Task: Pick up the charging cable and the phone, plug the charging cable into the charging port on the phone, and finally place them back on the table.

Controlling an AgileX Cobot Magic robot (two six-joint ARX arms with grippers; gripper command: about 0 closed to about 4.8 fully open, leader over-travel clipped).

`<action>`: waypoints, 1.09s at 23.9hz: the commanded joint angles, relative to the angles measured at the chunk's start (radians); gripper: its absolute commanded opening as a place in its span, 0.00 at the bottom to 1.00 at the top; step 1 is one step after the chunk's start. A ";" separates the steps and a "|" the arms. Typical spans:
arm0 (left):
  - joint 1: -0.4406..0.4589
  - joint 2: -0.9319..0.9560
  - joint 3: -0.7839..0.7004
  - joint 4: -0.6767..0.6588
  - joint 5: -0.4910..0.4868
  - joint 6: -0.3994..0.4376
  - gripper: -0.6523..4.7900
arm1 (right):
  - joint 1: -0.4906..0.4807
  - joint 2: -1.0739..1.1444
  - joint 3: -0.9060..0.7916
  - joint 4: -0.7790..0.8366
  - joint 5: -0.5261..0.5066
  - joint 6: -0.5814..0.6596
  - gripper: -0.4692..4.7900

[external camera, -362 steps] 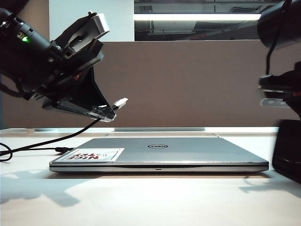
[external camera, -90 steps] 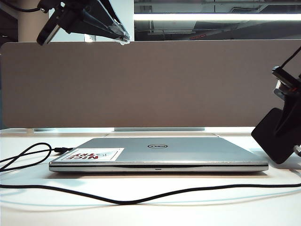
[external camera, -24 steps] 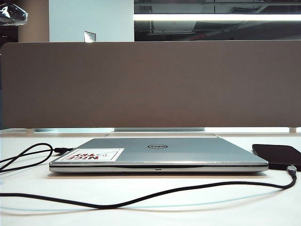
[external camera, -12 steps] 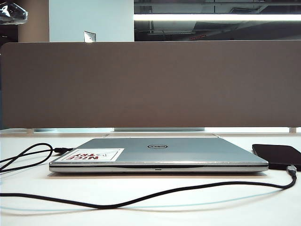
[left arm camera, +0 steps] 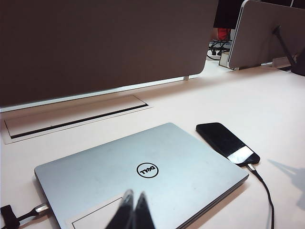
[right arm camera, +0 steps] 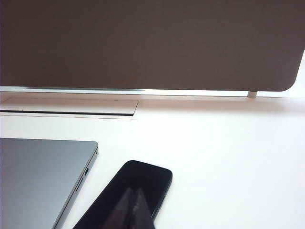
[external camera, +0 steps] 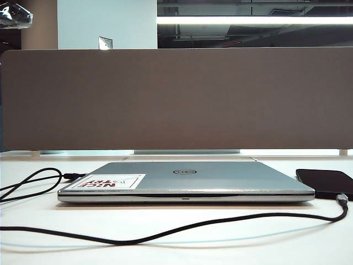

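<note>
The black phone (external camera: 326, 182) lies flat on the white table (external camera: 220, 251), just right of the laptop. The charging cable (external camera: 165, 233) snakes across the table in front of the laptop, and its plug (external camera: 341, 199) sits in the phone's near end, hiding the charging port. In the left wrist view the plug (left arm camera: 251, 167) meets the phone (left arm camera: 224, 140). My left gripper (left arm camera: 134, 195) hangs shut and empty above the laptop lid. My right gripper (right arm camera: 135, 193) is shut and empty, held above the phone (right arm camera: 150, 179).
A closed silver Dell laptop (external camera: 187, 179) with a red-lettered sticker lies mid-table. A black cord loop (external camera: 33, 185) is plugged into its left side. The grey-brown divider panel (external camera: 176, 99) walls off the back, with a cable slot (left arm camera: 71, 121) at its foot.
Since a few seconds ago the phone has gone from the right gripper to the table, with the cable plugged in. Only the right gripper has left the exterior view. Only the right gripper moves over the last second.
</note>
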 commanded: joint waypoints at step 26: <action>0.000 0.001 0.002 0.084 0.002 -0.003 0.11 | -0.002 -0.002 0.001 0.008 0.073 -0.003 0.09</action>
